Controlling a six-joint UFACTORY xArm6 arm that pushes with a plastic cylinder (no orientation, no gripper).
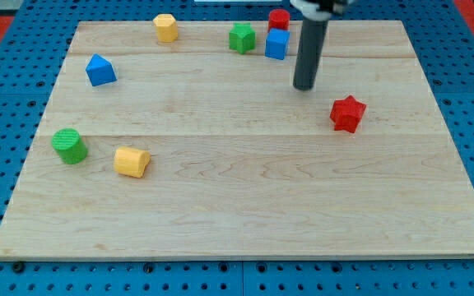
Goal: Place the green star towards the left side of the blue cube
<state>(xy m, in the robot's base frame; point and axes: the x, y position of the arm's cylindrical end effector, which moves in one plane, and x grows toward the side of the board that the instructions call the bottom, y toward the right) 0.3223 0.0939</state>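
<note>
The green star (241, 38) lies near the view's top, a little left of the blue cube (276, 44), with a small gap between them. A red cylinder (279, 20) stands just above the blue cube, touching or nearly touching it. My rod comes down from the view's top, and my tip (304, 85) rests on the board below and to the right of the blue cube. It touches no block.
A red star (347, 113) lies right of my tip. A yellow hexagonal block (165, 27) is at top left, a blue triangular block (99, 71) at left, and a green cylinder (70, 145) and a yellow cylinder (131, 161) at lower left. The wooden board (245, 230) lies on blue pegboard.
</note>
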